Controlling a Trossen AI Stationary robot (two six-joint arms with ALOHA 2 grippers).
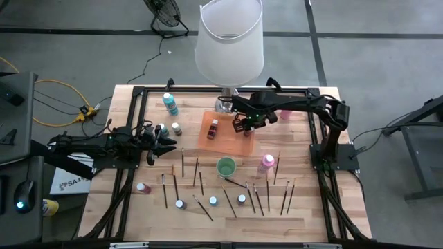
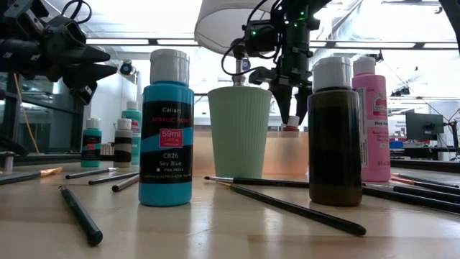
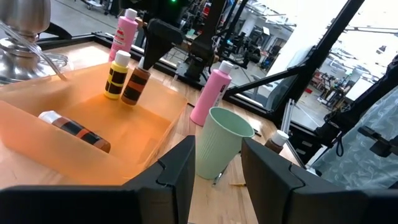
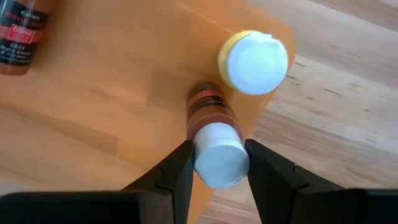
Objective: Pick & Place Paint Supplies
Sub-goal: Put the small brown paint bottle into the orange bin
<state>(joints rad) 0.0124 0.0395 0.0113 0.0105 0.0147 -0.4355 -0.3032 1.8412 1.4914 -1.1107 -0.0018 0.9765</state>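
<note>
The right gripper [image 4: 214, 163] hangs over the far right corner of the orange tray [image 1: 228, 140], its fingers [image 4: 177, 174] pinching a brown bottle [image 4: 211, 134] by the white cap, the bottle tilted with its foot on the tray floor. Just beside it stands a yellow bottle [image 4: 252, 61] with a white cap, and a red-brown bottle [image 3: 74, 129] lies flat elsewhere in the tray; its label writing cannot be read. The left gripper [image 1: 163, 145] hovers above the table left of the tray, its fingers [image 3: 177, 171] parted with nothing between them. In the low view a blue bottle [image 2: 166, 140] stands nearest, its label reading "Acrylic Paint", "59ml", "C826" and "Sky Blue"; the brand line above is too dim to tell surely. A dark brown bottle [image 2: 335, 140] and a pink bottle [image 2: 369, 122] stand to its right, the pink label too small to read. A ribbed green cup [image 2: 240, 129] stands between them, near the tray. Brushes [image 1: 235, 197] lie scattered across the near half of the table [image 1: 311, 214], with small bottles among them. A teal bottle [image 1: 169, 104] stands at the far left, and a lamp [image 1: 230, 41] rises behind the tray.
</note>
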